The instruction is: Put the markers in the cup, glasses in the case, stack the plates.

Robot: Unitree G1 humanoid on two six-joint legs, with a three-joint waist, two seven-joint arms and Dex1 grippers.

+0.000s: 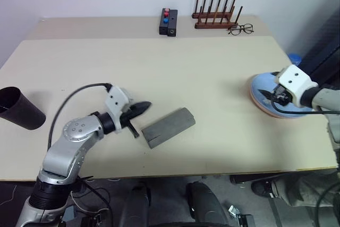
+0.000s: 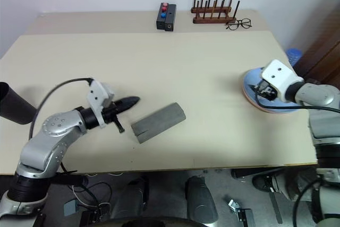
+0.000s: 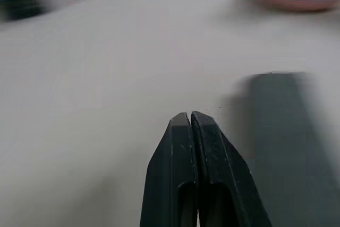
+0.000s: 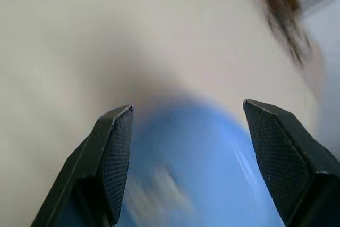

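The left gripper (image 1: 144, 106) is closest to us, with its two black fingers pressed tight together and nothing between them. Its tip hovers just beside the closed grey oblong glasses case (image 1: 168, 126), which lies flat on the big beige table (image 1: 159, 67). The dark brown tapered cup (image 1: 20, 108) stands upright well apart from the case, at the table's left edge. On the other side of the case, near the right edge, the light blue round plate (image 1: 264, 92) sits on top of the salmon pink plate (image 1: 276, 113). The right gripper (image 4: 186, 152) hangs over the blue plate with its fingers spread wide and empty. Far behind the case, at the back of the table, stand a small black box with red and blue buttons (image 1: 168, 22), a brown wooden peg rack (image 1: 215, 14) and thin-framed clear eyeglasses (image 1: 240, 28).
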